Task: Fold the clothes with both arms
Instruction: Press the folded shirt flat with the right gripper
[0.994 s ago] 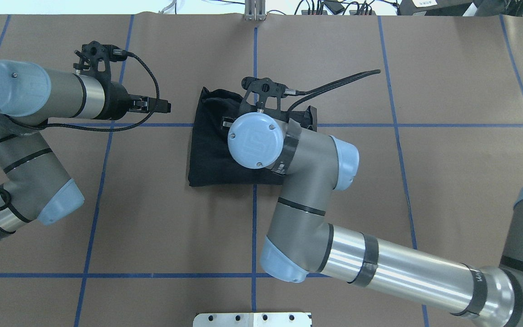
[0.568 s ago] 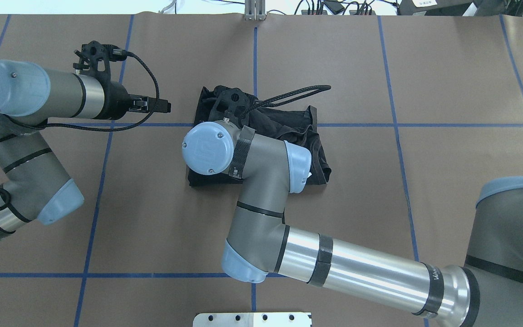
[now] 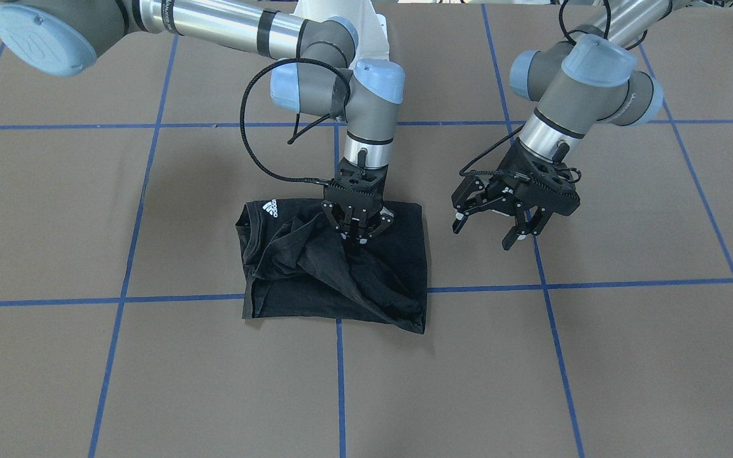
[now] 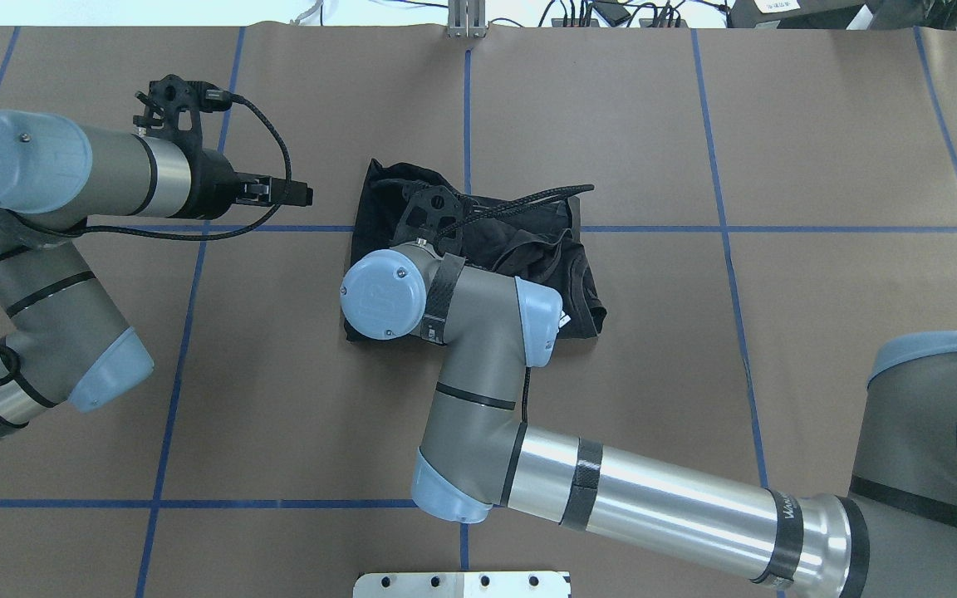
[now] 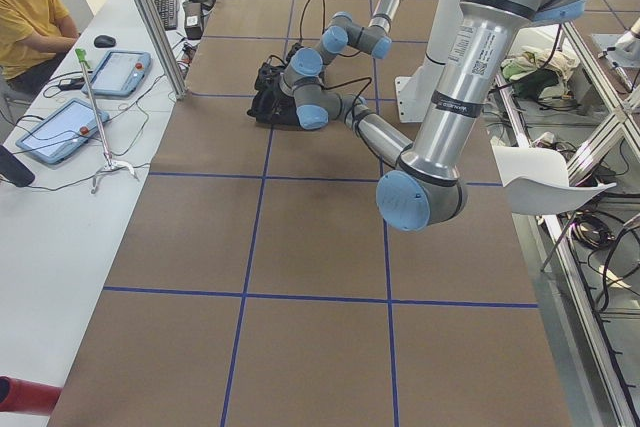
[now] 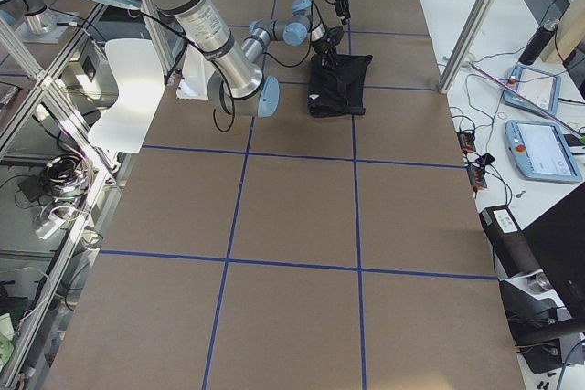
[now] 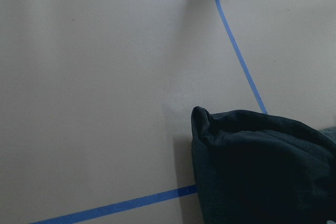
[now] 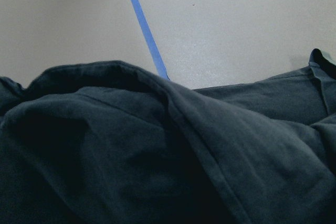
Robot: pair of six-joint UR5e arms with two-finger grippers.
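Clamping a fold of the black T-shirt, right gripper; left gripper hovers at front-view 3 o'clock, jaws apart

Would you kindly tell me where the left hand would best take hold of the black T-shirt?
Probably the straight edge of the T-shirt nearest the open left hand, approached low from the robot's left: that side lies flat, while the middle is bunched where the right hand pinches a raised fold.

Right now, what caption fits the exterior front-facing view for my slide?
Right gripper pinches a fold of the rumpled black T-shirt; left gripper hangs open beside it.
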